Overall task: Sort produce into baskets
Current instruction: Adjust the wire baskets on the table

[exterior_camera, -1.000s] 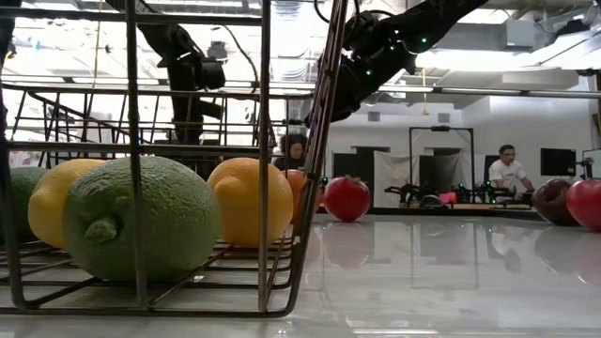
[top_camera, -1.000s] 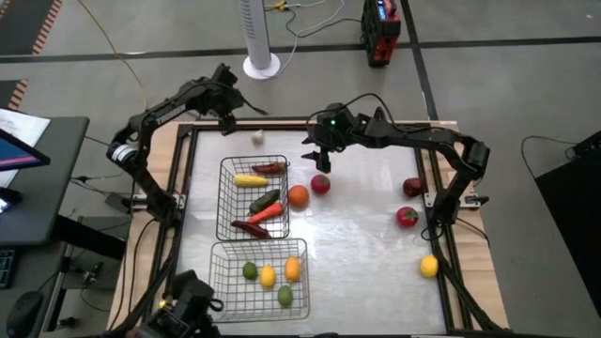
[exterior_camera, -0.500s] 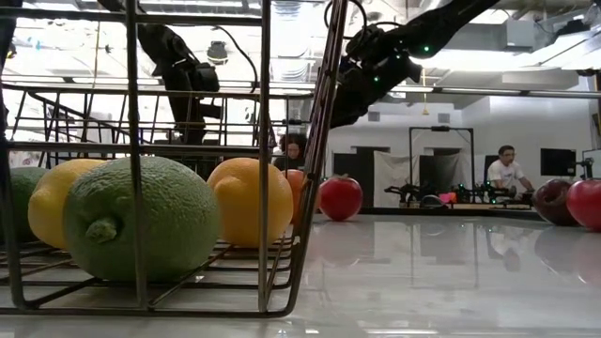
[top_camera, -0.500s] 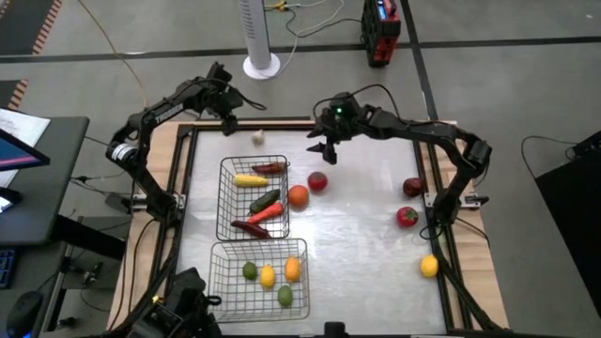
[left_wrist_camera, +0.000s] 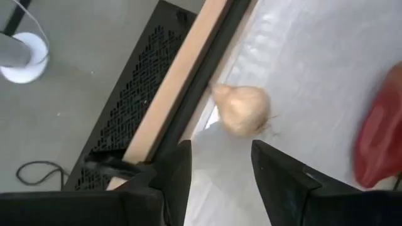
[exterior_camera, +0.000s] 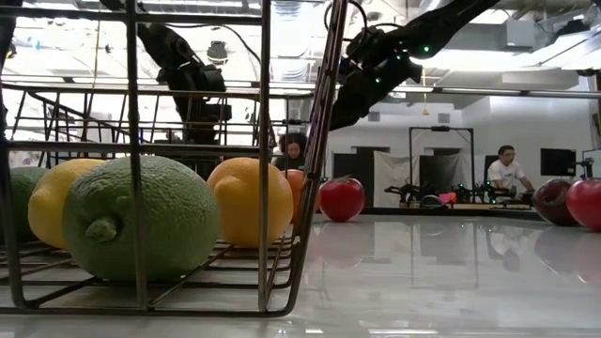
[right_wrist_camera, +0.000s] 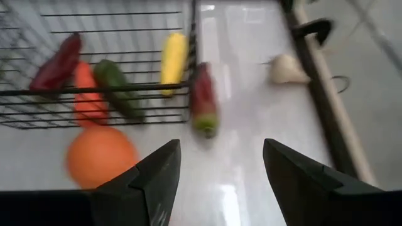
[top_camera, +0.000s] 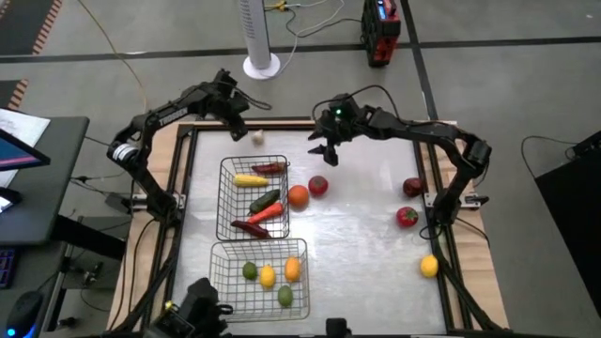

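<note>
Two wire baskets stand on the table: the far basket and the near basket.

The far basket holds five pieces: one yellow corn, one red chilli, one green cucumber, one orange carrot and one dark red elongated piece.

The near basket holds four round fruits: two green, one yellow and one orange.

Six pieces lie loose on the table: one white garlic, one orange fruit, one red fruit, one dark red fruit, one red fruit and one yellow fruit.

Total produce counted: fifteen pieces.

Two robot arms are present. Two people show in the background.
</note>
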Motion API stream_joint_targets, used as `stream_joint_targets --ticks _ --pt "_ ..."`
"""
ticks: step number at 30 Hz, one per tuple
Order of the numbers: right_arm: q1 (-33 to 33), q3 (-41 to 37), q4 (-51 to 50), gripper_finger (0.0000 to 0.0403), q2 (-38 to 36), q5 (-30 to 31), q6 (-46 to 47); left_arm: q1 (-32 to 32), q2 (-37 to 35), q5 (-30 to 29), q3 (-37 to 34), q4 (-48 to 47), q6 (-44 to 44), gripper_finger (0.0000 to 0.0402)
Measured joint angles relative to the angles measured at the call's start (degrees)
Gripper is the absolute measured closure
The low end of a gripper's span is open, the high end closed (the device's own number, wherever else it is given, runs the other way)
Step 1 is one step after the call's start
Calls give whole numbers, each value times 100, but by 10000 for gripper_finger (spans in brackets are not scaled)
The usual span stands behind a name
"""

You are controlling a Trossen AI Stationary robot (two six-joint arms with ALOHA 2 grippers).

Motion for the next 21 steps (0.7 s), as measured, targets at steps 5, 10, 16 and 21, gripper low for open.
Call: stream_joint_targets --ticks 5,10,16,21 --pt "-325 -1 194 148 178 -97 -466 -470 0 -498 0 238 -596 257" --pt "-582 -2 490 148 429 -164 -332 -497 0 -525 1 503 -1324 260" --pt "-696 -4 594 148 621 -288 -226 -570 0 -907 119 407 -1905 260" --pt "-683 -2 577 148 562 -293 -184 -807 -2 -950 533 -1 -2053 261"
